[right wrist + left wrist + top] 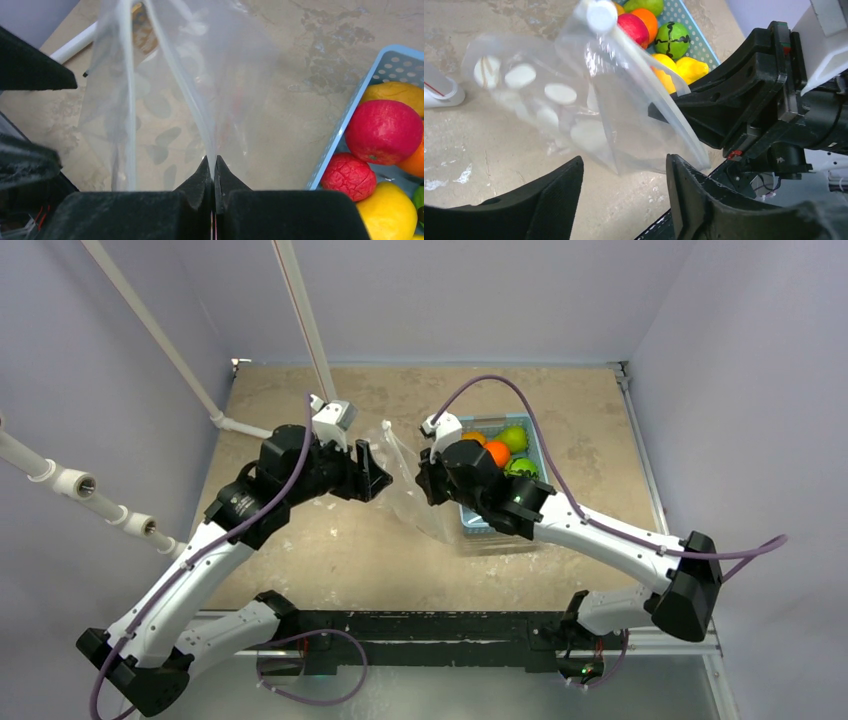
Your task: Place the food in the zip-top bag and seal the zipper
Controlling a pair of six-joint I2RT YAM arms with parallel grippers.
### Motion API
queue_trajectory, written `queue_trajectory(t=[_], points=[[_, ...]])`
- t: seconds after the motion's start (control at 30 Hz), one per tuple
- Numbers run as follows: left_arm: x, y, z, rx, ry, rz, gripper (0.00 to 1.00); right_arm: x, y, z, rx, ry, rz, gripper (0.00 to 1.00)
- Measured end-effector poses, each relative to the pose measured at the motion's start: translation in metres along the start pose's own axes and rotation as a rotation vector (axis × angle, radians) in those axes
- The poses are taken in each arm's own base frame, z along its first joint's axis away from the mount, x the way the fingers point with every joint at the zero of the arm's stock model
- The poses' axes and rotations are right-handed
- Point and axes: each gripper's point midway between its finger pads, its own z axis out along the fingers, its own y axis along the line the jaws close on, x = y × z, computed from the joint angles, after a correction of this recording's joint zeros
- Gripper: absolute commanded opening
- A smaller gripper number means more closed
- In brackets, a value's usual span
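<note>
The clear zip-top bag (410, 480) with white dots hangs between my two grippers above the table. My right gripper (212, 164) is shut on the bag's (200, 75) mouth edge and holds it up; the whitish zipper strip (177, 75) runs away from its tips. My left gripper (624, 172) is open and empty, its jaws just below the bag's (589, 100) near edge, not touching. The food (500, 448), red, orange, yellow and green toy fruits, lies in the light-blue basket (480, 530) under my right arm, also seen in the right wrist view (382, 131) and left wrist view (651, 30).
A white pipe frame (300, 315) rises at the back left, with a white fitting (439, 92) on the table near the bag. The basket's rim (345, 125) stands just right of my right gripper. The table's near edge shows a black rail (420, 625).
</note>
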Motion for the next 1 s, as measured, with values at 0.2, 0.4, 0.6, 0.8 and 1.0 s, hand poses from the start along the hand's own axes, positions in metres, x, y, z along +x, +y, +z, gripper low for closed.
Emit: queue_trajectory(t=[0.2, 0.4, 0.6, 0.8, 1.0], points=[[-0.009, 0.002, -0.007, -0.041, -0.02, -0.03, 0.79, -0.006, -0.004, 0.016, 0.073, -0.007, 0.026, 0.0], [-0.012, 0.004, -0.007, -0.068, -0.033, -0.1, 0.8, -0.008, -0.004, 0.032, 0.143, -0.006, 0.056, 0.0], [-0.008, 0.014, -0.003, -0.14, -0.025, -0.195, 0.81, -0.019, -0.001, 0.042, 0.189, -0.037, 0.112, 0.0], [-0.003, 0.025, 0.006, -0.213, -0.015, -0.284, 0.81, -0.026, 0.003, 0.046, 0.206, -0.06, 0.153, 0.0], [0.002, 0.032, 0.017, -0.255, 0.001, -0.335, 0.81, -0.025, 0.007, 0.047, 0.21, -0.065, 0.162, 0.0]])
